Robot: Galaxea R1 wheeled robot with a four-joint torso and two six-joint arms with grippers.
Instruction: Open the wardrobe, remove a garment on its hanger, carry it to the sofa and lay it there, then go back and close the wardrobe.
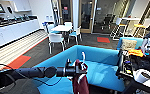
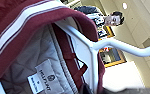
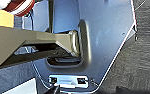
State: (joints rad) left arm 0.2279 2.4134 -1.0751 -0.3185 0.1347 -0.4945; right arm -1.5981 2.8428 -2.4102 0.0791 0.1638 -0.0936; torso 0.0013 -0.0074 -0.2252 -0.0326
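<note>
My left arm reaches in from the left, and its gripper (image 1: 77, 70) is shut on the hanger (image 1: 83, 58), whose white hook stands up above the fingers. The garment (image 1: 80, 84), a maroon jacket, hangs straight down from the gripper in front of the sofa's near edge. The bright blue sofa (image 1: 103, 70) lies just beyond it, its seat bare. In the left wrist view, the jacket's maroon collar with white stripes (image 2: 21, 17), its grey quilted lining and label, and the white hanger bar (image 2: 91, 47) sit close to the camera.
A smaller blue seat with a beige cushion (image 1: 128, 44) stands behind the sofa at the right. A white table with chairs (image 1: 62, 29) is further back, and a long counter (image 1: 13, 28) runs along the left wall. A person (image 2: 113, 18) stands off to the robot's right. Dark robot gear (image 1: 124, 65) crowds the right.
</note>
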